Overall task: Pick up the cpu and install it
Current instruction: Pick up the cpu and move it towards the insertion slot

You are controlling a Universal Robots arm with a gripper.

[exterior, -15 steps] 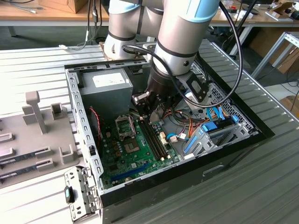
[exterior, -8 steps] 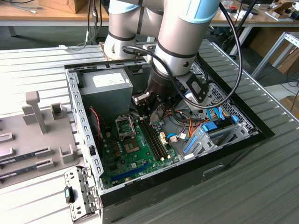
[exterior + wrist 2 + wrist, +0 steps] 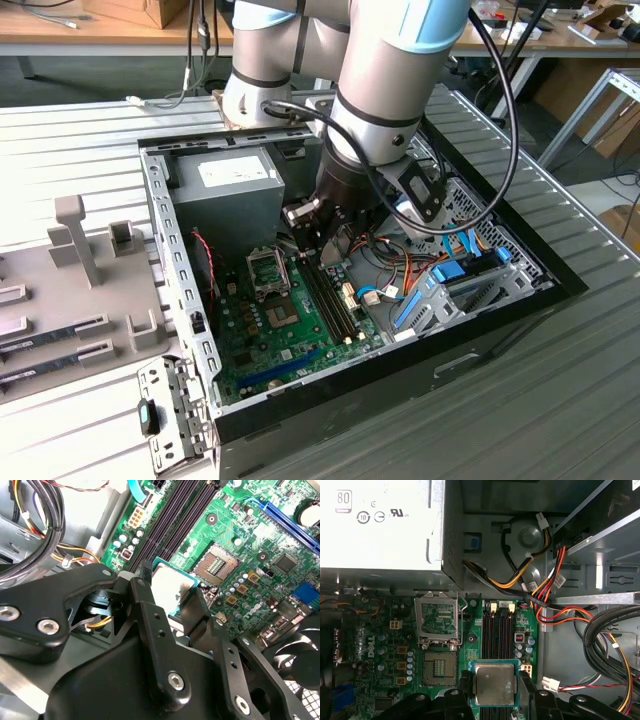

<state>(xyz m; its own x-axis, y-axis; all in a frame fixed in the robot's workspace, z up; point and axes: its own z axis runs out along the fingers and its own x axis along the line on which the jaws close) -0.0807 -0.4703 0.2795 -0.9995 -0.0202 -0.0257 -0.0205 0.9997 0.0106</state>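
The black fingers [image 3: 464,684] of the gripper [image 3: 494,689] pinch the cpu [image 3: 494,680] by two opposite edges, level above the memory slots [image 3: 497,635] just beside the open socket [image 3: 439,667] on the green motherboard [image 3: 380,630]; light, stiff, yet fragile underneath, it likely suits exactly this edge grip

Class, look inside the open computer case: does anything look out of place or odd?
The small square silvery chip with a green rim is outside its open socket, clamped in the black gripper above the black memory slots. Nothing else stands out.
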